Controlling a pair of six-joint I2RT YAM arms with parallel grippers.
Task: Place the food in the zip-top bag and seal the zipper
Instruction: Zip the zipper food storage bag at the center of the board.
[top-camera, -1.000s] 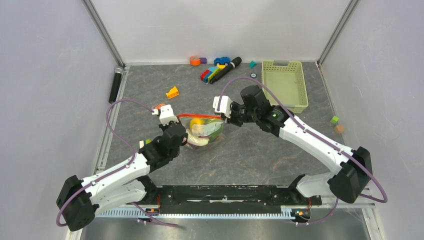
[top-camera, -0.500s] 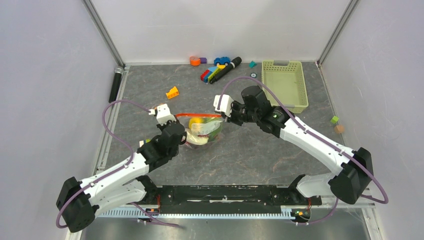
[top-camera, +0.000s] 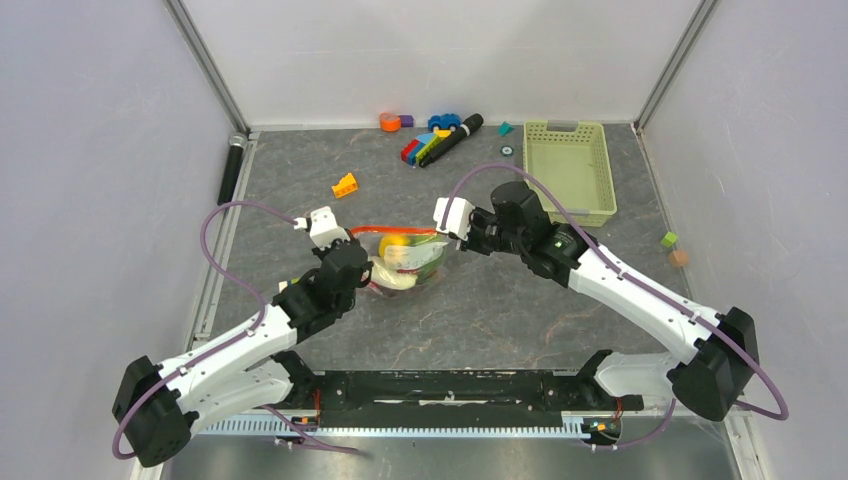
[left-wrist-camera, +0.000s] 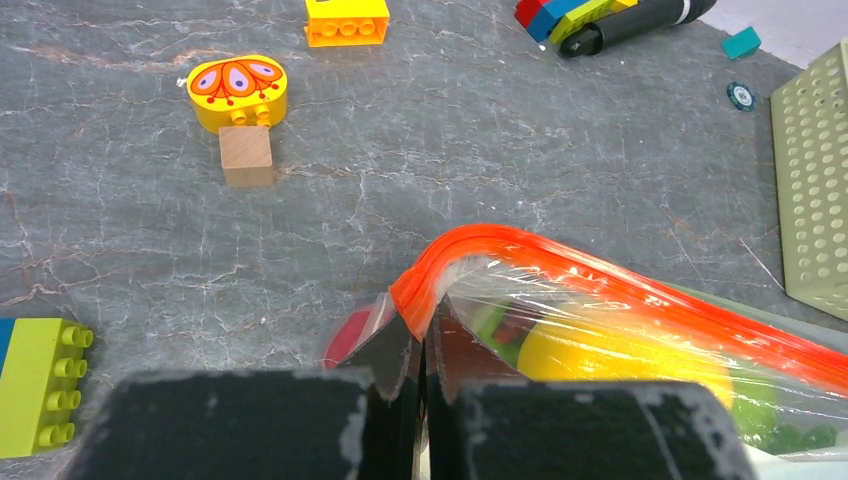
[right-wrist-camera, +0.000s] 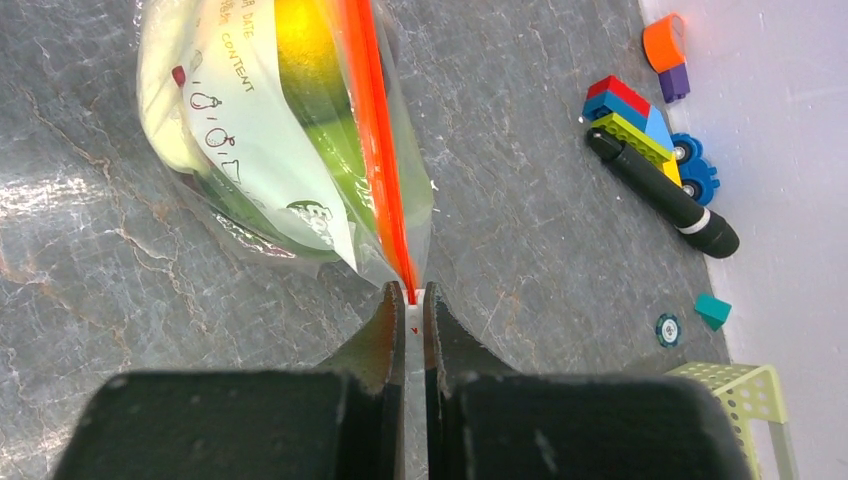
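- Left pincer (left-wrist-camera: 420, 345): clenched on the left end of the zipper (left-wrist-camera: 610, 285), where the red-orange strip bends upward out of the fingers.
- Right pincer (right-wrist-camera: 413, 305): clenched on the opposite end of the same strip, with a small white piece showing between its fingertips.
- Between the two pincers the zipper is stretched in a nearly straight line. It runs left to right, roughly parallel to the counter's far edge.
- Zip-top bag (top-camera: 405, 265): hangs below the strip and bulges toward the near edge, just left of the middle of the counter (top-camera: 500, 310). Its white printed label faces the right wrist camera.
- Food (right-wrist-camera: 300, 60): inside the bag, with yellow and green pieces pressed against the clear film and a bit of red low at the left end.
- Pale green basket (top-camera: 570, 165): sits at the far right corner, well apart from the bag.
- Coloured blocks (top-camera: 425, 145) and a black microphone (top-camera: 455, 137): lie along the far edge.
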